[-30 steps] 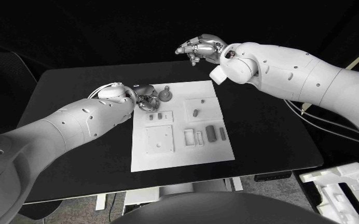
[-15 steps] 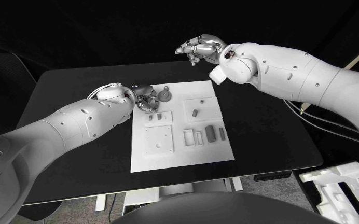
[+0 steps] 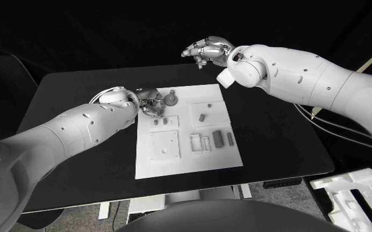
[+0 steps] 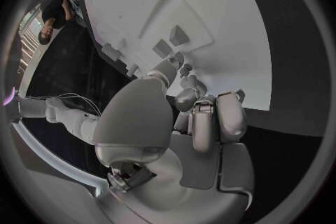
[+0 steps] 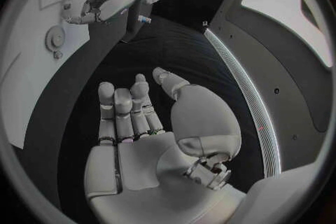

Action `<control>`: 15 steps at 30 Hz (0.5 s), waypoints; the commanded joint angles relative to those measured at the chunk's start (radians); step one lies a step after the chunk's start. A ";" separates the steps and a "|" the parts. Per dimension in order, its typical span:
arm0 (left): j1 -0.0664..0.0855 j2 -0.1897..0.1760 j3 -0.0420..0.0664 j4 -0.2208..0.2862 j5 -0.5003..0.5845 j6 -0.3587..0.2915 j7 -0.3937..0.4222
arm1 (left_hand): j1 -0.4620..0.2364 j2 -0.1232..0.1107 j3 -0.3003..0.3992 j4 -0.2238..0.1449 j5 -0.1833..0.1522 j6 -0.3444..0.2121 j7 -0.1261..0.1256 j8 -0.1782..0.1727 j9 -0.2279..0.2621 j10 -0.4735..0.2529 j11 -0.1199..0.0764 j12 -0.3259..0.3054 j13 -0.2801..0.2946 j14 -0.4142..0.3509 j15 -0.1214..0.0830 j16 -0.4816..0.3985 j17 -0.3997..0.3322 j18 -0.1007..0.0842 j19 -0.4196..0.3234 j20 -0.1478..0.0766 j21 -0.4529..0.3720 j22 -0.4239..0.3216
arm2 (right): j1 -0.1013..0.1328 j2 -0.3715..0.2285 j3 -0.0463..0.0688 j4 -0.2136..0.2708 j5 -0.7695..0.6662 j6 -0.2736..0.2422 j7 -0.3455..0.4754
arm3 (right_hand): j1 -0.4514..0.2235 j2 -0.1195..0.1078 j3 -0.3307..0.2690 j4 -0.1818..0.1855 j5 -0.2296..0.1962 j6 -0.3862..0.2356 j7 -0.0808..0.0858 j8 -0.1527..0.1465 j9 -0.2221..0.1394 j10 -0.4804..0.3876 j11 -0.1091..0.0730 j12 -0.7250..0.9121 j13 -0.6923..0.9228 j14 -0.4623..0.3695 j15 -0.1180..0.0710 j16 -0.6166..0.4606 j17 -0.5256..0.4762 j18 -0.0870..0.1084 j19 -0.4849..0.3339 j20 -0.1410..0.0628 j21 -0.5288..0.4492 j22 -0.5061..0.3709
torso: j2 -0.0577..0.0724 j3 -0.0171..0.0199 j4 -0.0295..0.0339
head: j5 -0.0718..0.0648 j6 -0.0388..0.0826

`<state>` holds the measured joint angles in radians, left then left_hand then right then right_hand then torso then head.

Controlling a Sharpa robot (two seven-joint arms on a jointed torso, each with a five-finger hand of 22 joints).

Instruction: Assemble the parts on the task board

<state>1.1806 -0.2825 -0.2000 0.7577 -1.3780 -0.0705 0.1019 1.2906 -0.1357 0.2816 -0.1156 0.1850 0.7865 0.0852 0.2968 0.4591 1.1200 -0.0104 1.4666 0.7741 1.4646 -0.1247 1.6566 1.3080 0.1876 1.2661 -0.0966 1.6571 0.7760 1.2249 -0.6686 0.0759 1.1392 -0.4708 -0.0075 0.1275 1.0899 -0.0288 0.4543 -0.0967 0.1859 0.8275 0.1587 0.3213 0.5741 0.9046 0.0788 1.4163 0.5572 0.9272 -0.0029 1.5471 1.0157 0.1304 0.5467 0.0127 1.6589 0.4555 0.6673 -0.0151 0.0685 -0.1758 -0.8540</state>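
Observation:
The white task board (image 3: pixel 203 157) lies in the middle of the black table. Grey parts sit on it: a round gear-like piece (image 3: pixel 170 100) at its far left corner, a small peg (image 3: pixel 202 117) and two bars (image 3: pixel 224 138). My left hand (image 3: pixel 150 103) hovers low over the board's far left corner, right beside the gear-like piece (image 5: pixel 55 39), with its fingers (image 4: pixel 195 98) curled in toward the thumb. Whether something small sits between them is hidden. My right hand (image 3: pixel 207 49) hangs high beyond the board's far edge, its fingers (image 5: pixel 122 109) stretched out and holding nothing.
Several raised white blocks and recesses (image 3: pixel 164 144) cover the board's near half. Two small grey blocks (image 4: pixel 171 42) stand on the board just ahead of my left hand. Black table (image 3: pixel 279 135) runs bare to the right of the board.

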 commanded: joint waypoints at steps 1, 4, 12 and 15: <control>0.000 -0.001 0.001 0.004 0.017 -0.028 0.018 | 0.003 -0.010 -0.009 0.000 -0.002 -0.031 -0.010 -0.008 -0.005 0.002 0.006 -0.008 0.001 0.243 -0.001 0.147 0.316 0.074 0.001 -0.005 0.133 0.002 | 0.000 0.000 0.000 0.001 -0.006 0.011 0.010 | -0.013 0.001 0.006 -0.001 -0.003 -0.003 0.005 0.005 0.000 -0.005 -0.002 0.006 0.002 0.003 -0.008 0.005 0.001 0.005 -0.003 -0.002 0.110 0.001 | 0.000 -0.0004 0.0007 | -0.001 0.001; 0.000 -0.002 0.001 0.004 0.018 -0.038 0.019 | 0.003 -0.010 -0.011 0.001 -0.002 -0.040 -0.013 -0.009 -0.006 0.002 0.006 -0.008 0.001 0.243 -0.001 0.147 0.317 0.074 0.001 -0.005 0.133 0.002 | 0.000 -0.001 0.000 0.001 -0.006 0.010 0.010 | -0.013 0.001 0.006 -0.001 -0.003 -0.003 0.005 0.005 0.000 -0.005 -0.002 0.006 0.002 0.003 -0.008 0.005 0.001 0.005 -0.003 -0.002 0.110 0.001 | 0.000 -0.0001 0.0003 | -0.001 0.002; 0.000 -0.004 0.001 0.006 0.031 -0.060 0.024 | 0.005 -0.009 -0.012 0.001 -0.001 -0.049 -0.015 -0.009 -0.007 0.003 0.006 -0.009 0.001 0.242 -0.001 0.147 0.316 0.074 0.001 -0.005 0.133 0.002 | 0.000 -0.001 0.000 0.000 -0.006 0.011 0.010 | -0.013 0.001 0.006 -0.001 -0.003 -0.004 0.005 0.005 0.000 -0.005 -0.002 0.006 0.002 0.003 -0.008 0.005 0.001 0.005 -0.003 -0.002 0.110 0.001 | 0.000 0.0000 0.0000 | 0.000 0.003; 0.000 -0.009 0.002 0.013 0.044 -0.052 0.026 | 0.006 -0.007 -0.011 0.001 -0.001 -0.050 -0.016 -0.009 -0.007 0.003 0.006 -0.009 0.001 0.242 -0.001 0.146 0.316 0.074 0.001 -0.005 0.133 0.002 | 0.000 -0.002 0.000 0.001 -0.006 0.012 0.010 | -0.013 0.001 0.006 -0.001 -0.003 -0.004 0.005 0.005 0.000 -0.005 -0.002 0.006 0.002 0.003 -0.008 0.005 0.001 0.005 -0.003 -0.002 0.110 0.001 | 0.000 -0.0001 0.0010 | 0.000 0.004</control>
<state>1.1806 -0.2904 -0.1990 0.7656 -1.3569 -0.1092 0.1133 1.2945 -0.1395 0.2753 -0.1146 0.1850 0.7447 0.0713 0.2923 0.4531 1.1159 -0.0037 1.4608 0.7740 1.4646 -0.1248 1.6567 1.3078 0.1876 1.2676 -0.0981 1.6571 0.7765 1.2249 -0.6698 0.0759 1.1389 -0.4708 -0.0075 0.1276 1.0899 -0.0288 0.4543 -0.0967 0.1859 0.8275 0.1587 0.3213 0.5741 0.9046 0.0788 1.4163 0.5572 0.9296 -0.0052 1.5471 1.0155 0.1305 0.5467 0.0127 1.6589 0.4555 0.6673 -0.0151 0.0688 -0.1765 -0.8508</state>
